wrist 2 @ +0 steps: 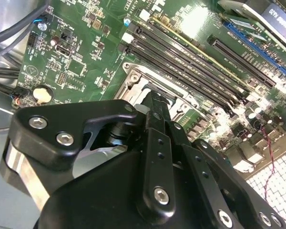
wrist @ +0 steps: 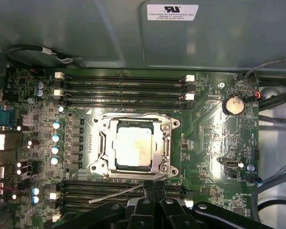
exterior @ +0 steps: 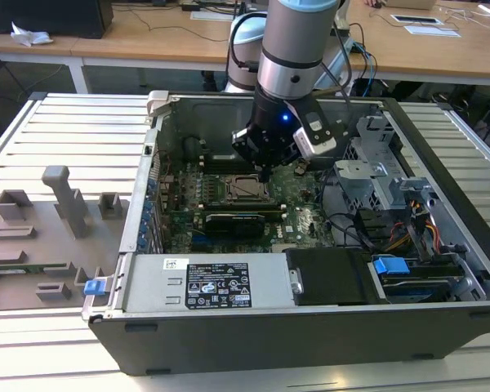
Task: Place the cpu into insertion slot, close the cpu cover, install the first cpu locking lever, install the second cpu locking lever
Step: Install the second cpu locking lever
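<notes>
The cpu (wrist: 135,148) is sitting in the insertion slot (wrist: 107,163), the cpu cover (wrist: 165,145) lying flat around it — memory slots (wrist: 124,88) running alongside on the motherboard (wrist: 212,129). The gripper (exterior: 265,173) is hovering just above the socket inside the computer case (exterior: 310,335), jaws pinched together, holding nothing. A thin lever (wrist: 117,193) is slanting nearby.

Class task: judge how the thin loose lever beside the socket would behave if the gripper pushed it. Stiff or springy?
The lever looks like thin bare wire, long for its thickness, so it would probably flex and spring back. It lies at an angle outside the cover, apparently unlatched, so a push might swing it. Its smooth metal could slip off the gripper.
</notes>
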Controlling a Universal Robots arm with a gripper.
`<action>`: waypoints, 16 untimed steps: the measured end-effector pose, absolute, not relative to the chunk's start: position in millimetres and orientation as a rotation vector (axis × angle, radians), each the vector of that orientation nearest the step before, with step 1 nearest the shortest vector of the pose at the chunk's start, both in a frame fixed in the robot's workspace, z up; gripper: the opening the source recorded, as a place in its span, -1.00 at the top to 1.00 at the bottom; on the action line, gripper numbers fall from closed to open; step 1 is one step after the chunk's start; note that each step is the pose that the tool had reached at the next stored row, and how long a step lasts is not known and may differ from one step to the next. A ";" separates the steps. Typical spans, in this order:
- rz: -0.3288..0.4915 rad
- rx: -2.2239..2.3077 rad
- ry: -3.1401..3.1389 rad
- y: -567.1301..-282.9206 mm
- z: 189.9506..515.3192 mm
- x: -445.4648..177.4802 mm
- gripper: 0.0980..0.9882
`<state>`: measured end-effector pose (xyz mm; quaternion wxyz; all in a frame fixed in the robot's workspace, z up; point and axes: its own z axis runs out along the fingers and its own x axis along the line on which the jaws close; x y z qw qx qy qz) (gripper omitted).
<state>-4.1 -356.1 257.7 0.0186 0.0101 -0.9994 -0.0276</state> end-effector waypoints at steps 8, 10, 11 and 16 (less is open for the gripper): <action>-0.086 0.031 -3.103 -356.0 254.8 -4.1 0.97; -0.086 0.031 -3.103 -356.0 253.3 -4.1 0.97; -0.086 0.031 -3.103 -356.0 252.9 -4.1 0.97; -0.086 0.031 -3.103 -356.1 250.1 -4.1 0.97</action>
